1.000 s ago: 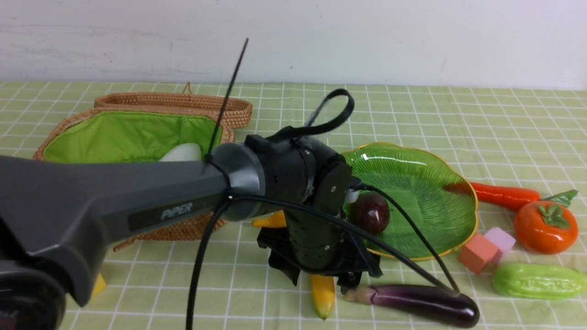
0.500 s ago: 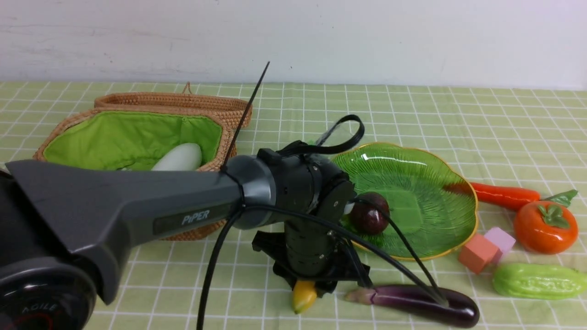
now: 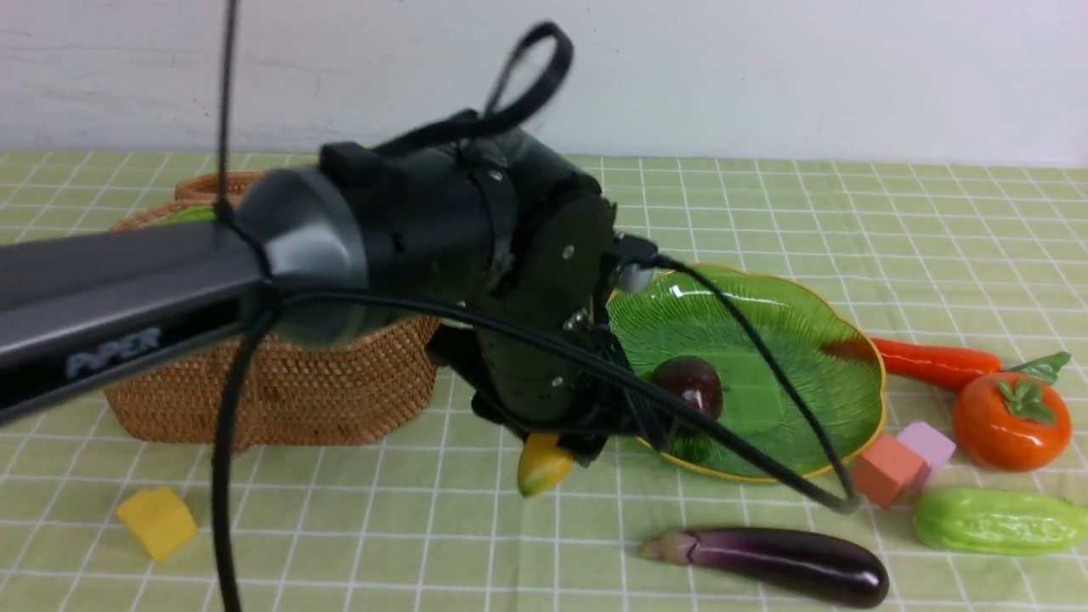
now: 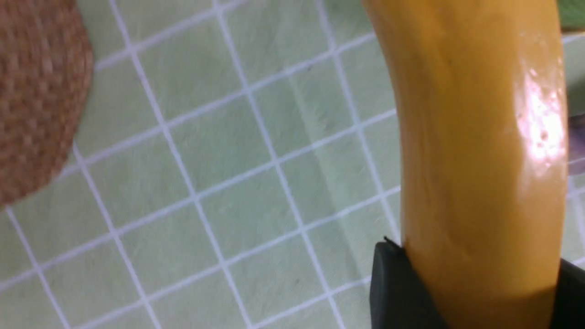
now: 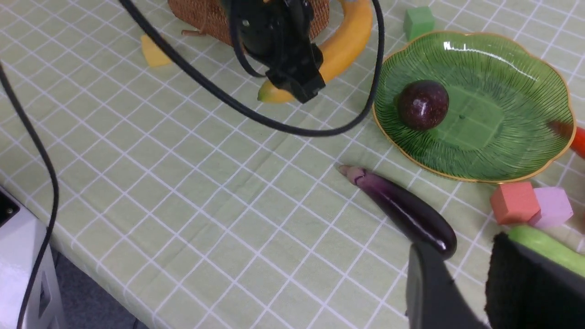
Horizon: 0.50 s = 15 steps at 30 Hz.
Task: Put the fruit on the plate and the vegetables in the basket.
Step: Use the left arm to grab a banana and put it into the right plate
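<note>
My left gripper [image 4: 480,269] is shut on the yellow banana [image 4: 475,137] and holds it above the cloth between the basket [image 3: 280,391] and the green plate [image 3: 790,340]. In the front view only the banana's tip [image 3: 542,466] shows below that gripper [image 3: 574,433]. The dark-purple mangosteen [image 3: 693,382] lies on the plate. On the cloth are the eggplant [image 3: 765,561], gourd [image 3: 994,520], persimmon [image 3: 1011,421] and carrot [image 3: 926,361]. My right gripper [image 5: 470,262] hangs open and empty over the eggplant's [image 5: 402,210] rounded end and the gourd [image 5: 544,244].
Foam cubes lie about: yellow [image 3: 157,520] in front of the basket, orange [image 3: 884,469] and pink [image 3: 926,442] beside the plate's near right rim, green [image 5: 419,20] behind the plate. My left arm hides the basket's inside. The table's near edge [image 5: 91,269] shows in the right wrist view.
My left gripper closed on the banana and lifted it off the cloth. The left arm rose and now covers the basket's opening. The right gripper has kept its width.
</note>
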Each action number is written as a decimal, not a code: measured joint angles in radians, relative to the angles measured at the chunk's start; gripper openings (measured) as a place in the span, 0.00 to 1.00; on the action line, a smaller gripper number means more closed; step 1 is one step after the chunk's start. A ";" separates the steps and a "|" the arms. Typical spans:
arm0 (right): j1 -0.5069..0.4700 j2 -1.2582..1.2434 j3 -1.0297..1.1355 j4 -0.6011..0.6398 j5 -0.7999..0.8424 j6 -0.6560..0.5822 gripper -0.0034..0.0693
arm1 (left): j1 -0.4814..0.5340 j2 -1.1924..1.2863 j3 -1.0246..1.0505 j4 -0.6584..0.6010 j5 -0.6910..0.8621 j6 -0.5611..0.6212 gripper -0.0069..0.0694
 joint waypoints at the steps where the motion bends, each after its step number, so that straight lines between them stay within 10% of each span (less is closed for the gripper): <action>1: 0.000 0.000 0.000 -0.007 -0.013 -0.004 0.33 | 0.000 -0.013 -0.005 -0.015 -0.030 0.042 0.48; 15: 0.000 0.000 0.000 -0.122 -0.184 -0.010 0.33 | 0.000 0.112 -0.059 -0.558 -0.556 0.835 0.48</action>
